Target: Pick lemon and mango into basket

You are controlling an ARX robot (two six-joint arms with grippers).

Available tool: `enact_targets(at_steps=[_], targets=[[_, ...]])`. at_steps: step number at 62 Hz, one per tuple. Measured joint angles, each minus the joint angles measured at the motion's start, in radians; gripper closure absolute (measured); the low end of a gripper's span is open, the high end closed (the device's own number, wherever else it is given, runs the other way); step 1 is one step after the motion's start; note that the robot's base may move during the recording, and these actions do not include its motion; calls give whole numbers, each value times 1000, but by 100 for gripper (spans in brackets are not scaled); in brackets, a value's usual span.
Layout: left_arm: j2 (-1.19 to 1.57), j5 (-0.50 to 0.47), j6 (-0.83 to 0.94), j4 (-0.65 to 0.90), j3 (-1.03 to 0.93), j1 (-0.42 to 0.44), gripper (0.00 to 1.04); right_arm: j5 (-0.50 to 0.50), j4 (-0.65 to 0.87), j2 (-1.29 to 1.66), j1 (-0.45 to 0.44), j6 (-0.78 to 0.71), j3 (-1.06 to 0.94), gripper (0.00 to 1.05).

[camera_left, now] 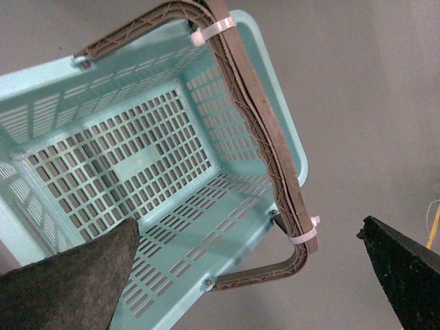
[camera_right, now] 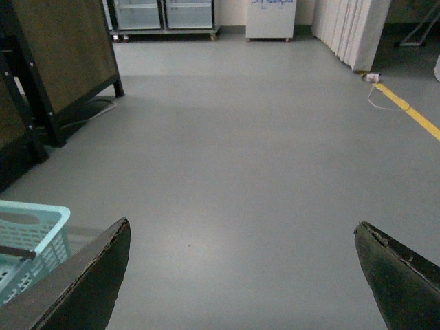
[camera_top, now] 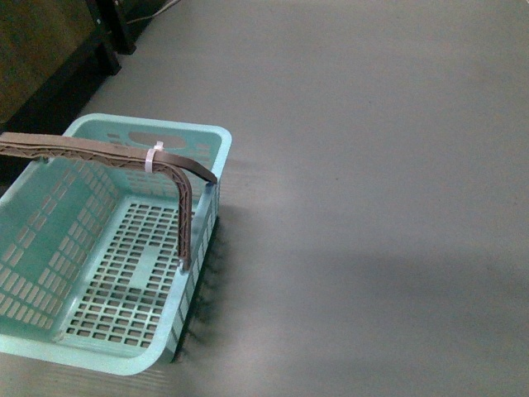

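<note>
Empty turquoise basket [camera_top: 124, 364] on grey floor [camera_top: 372, 165], robot's left; likely light, rigid (zip-tied handles [camera_top: 186, 215] offer a hold). Left gripper [camera_left: 247, 230] gapes above it, right gripper [camera_right: 242, 225] over bare floor. No lemon or mango visible.

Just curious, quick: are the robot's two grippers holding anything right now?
Left gripper: open, empty, above the light turquoise slotted plastic basket.
Right gripper: open, empty.

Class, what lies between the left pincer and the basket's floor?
The brown zip-tied handle: the left wrist view shows it spanning the basket between the left pincer and the basket floor.
</note>
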Motion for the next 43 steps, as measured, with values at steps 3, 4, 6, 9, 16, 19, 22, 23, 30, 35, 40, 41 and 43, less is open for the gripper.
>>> enact_targets(at_steps=[3,4,6,9,16,19,22,23,30,35,40,41,43], targets=[[69,-14,-29,27,26,-17,7,0,0,0,0,0,0,9],[82,-15,-34,32,32,-20,7,0,0,0,0,0,0,9],[120,-21,-53,45,50,-32,7,0,0,0,0,0,0,9],[181,-31,-76,60,87,-50,7,0,0,0,0,0,0,9],[302,-48,-133,63,175,-69,7,0,0,0,0,0,0,9],[351,-58,-159,63,214,-71,7,0,0,0,0,0,0,9],[385,-64,-174,63,247,-73,7,0,0,0,0,0,0,9],[399,-67,-184,63,262,-73,7,0,0,0,0,0,0,9],[470,-89,-217,49,354,-85,7,0,0,0,0,0,0,9],[534,-97,-232,27,441,-108,7,0,0,0,0,0,0,9],[608,-107,-238,-5,536,-135,7,0,0,0,0,0,0,9],[615,-108,-238,-7,543,-136,7,0,0,0,0,0,0,9],[634,-111,-238,-13,565,-141,7,0,0,0,0,0,0,9]])
